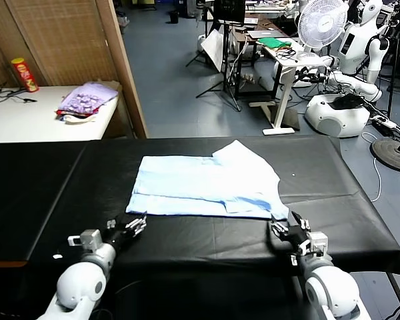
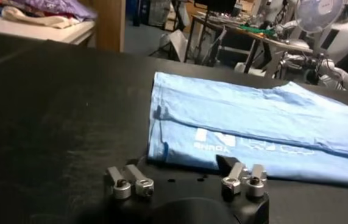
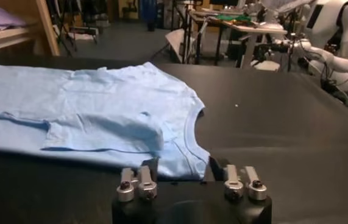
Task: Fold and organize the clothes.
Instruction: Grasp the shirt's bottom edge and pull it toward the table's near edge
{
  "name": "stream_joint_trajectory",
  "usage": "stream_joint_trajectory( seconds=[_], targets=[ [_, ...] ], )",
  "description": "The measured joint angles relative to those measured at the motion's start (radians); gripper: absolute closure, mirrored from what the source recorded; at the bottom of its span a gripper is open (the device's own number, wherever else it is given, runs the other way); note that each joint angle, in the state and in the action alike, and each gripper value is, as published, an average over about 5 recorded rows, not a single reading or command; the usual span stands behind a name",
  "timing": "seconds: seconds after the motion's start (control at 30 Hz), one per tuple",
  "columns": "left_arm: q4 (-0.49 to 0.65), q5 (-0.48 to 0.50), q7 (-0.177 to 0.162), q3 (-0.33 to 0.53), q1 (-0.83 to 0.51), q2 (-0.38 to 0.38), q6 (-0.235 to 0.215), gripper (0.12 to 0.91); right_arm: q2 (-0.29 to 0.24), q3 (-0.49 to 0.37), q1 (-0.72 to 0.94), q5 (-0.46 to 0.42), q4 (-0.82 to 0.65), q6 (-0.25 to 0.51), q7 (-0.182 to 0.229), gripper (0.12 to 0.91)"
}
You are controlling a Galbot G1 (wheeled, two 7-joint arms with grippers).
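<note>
The T-shirt [image 1: 207, 187] lay partly folded in the middle of the black bench [image 1: 40, 180], its long axis running across the robot's front: hem with white lettering towards the left, collar towards the right, one sleeve folded in on top. Both arms were at the near edge. The left end effector [image 1: 135, 225] sat just short of the hem corner with its fingers [image 2: 130, 181] apart and nothing between them. The right end effector [image 1: 285, 230] sat at the collar corner, fingers [image 3: 138, 182] likewise spread and empty, cloth touching or just ahead of them.

Judging from this, the next fold would need both near corners pinched together. The fabric looked thin and already lay in several layers along the near edge, so a finger could catch only the top layer, or scoop all of them, and either would drag the earlier fold askew. The left side stood a little farther off the cloth than the right; an uneven reach could lift one corner first and skew the shirt. The folded sleeve sat loose and could flop open when lifted. A low approach might also snag the bench cover.
</note>
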Motion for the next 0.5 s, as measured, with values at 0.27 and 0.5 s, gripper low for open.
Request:
stream_joint_trajectory(
  seconds=[0.27, 0.5],
  targets=[
    [0.023, -0.006, 0.004, 0.006, -0.012, -0.011, -0.003, 0.898, -0.012, -0.011, -0.014, 0.009, 0.014, -0.003, 0.001, 0.901],
    [-0.019, 0.034, -0.024, -0.004, 0.024, -0.025, 0.004, 0.903, -0.041, 0.002, -0.075, 0.022, 0.082, -0.033, 0.02, 0.904]
  ],
)
